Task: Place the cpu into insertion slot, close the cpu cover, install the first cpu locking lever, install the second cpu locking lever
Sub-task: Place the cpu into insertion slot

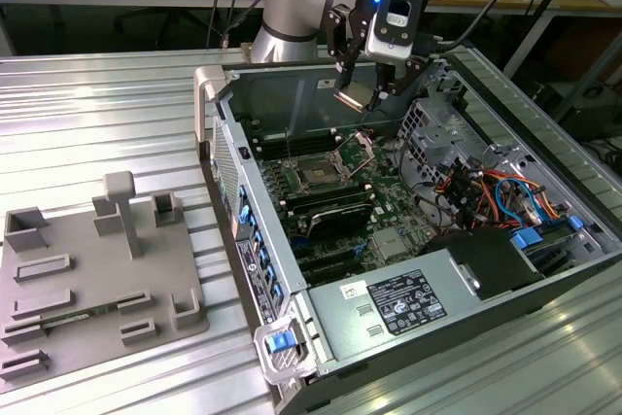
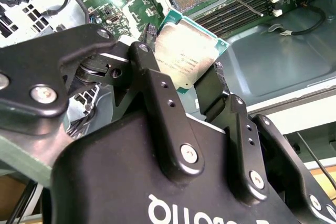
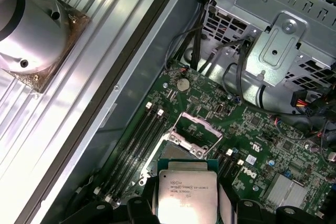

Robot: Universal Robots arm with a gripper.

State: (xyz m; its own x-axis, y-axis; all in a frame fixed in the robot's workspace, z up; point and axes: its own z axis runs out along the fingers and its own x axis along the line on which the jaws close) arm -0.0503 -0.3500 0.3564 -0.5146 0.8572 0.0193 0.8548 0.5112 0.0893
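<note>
— Beneath the gripper [image 1: 362,92], what's the ground?
— Open computer case [image 1: 209,94], lying on its side. Motherboard [image 1: 389,216] across its floor, well below the fingers.
— Target?
— Insertion slot [image 1: 319,174]. Dark centre bare, nothing seated. It sits below the gripper and a little off to one side, not plumb under it, with clear air between. One arm only, so no question of which is nearer.
— Cover?
— Cpu cover [image 1: 362,150] hinged up, clear of the socket's mouth.
— Load?
— Cpu [image 2: 184,56] pinched by two opposite edges between the fingers [image 2: 152,82], metal face toward the second wrist camera. Near enough square, so no long axis to speak of. In the first wrist view its edges run at an angle to the slot's rim. Judgement: height and a small sideways offset separate chip from socket, as does rotation.
</note>
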